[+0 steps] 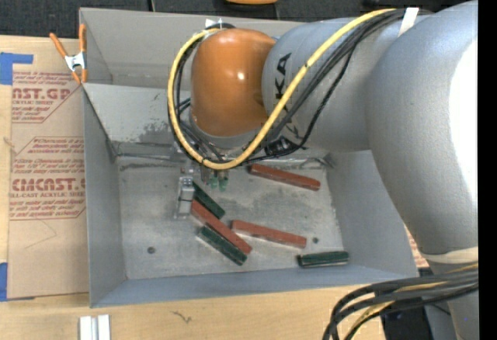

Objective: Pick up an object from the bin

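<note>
Nearest us, right of centre, a green bar (pixel 322 258) lies flat and alone on the scuffed grey floor of the bin (pixel 140 253); it's a slim, dark, straight-edged stick. Left of it and a touch farther in, there's a small cluster. A second green bar (pixel 223 246) runs diagonally, with a red bar (pixel 220 225) pressed along its far side, same slant, the two touching. A long red bar (pixel 268 234) stretches off to the right from them, almost level, matte and brick-coloured.

Farther in at the cluster's far-left end, a short green bar (pixel 208 202) lies on the red bar's upper end. And here's the gripper (pixel 188 194), down low on the floor just left of that short green bar, a pale metal piece close beside it. Whether the gripper is spread or closed can't be told from here, and nothing shows in its grasp.

Farther back and to the right, a far red bar (pixel 283 175) sits apart near the back wall, tilted slightly. Above it all, the glossy, rounded orange cover (pixel 229 82), ringed by a yellow cable (pixel 177 74), and the big white arm (pixel 388 67) coming in from the right
</note>
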`<state>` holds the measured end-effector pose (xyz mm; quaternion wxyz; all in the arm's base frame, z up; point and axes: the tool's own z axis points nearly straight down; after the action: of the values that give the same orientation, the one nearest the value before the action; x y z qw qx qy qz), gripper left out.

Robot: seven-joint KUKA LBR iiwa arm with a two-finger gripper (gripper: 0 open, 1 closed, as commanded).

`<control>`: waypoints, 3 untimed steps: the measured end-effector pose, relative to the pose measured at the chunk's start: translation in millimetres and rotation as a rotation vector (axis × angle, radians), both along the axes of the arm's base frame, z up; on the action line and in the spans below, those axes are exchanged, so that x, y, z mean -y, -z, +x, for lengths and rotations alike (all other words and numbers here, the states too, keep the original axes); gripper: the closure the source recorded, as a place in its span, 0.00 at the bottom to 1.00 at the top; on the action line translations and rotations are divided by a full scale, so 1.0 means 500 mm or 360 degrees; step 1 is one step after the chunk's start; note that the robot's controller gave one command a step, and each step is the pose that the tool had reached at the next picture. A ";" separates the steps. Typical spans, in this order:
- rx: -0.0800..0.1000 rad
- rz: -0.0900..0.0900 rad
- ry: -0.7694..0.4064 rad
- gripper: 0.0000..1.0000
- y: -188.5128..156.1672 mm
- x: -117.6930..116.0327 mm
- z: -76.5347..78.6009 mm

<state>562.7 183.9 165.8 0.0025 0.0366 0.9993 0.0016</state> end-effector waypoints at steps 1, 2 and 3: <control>-0.0009 -0.0007 0.0137 0.00 0.010 0.110 -0.049; -0.0004 -0.0001 0.0267 0.00 0.057 0.099 -0.024; -0.0006 0.0000 0.0354 0.00 0.189 0.147 -0.011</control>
<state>557.3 110.4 71.1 0.0008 0.1473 0.9891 0.0012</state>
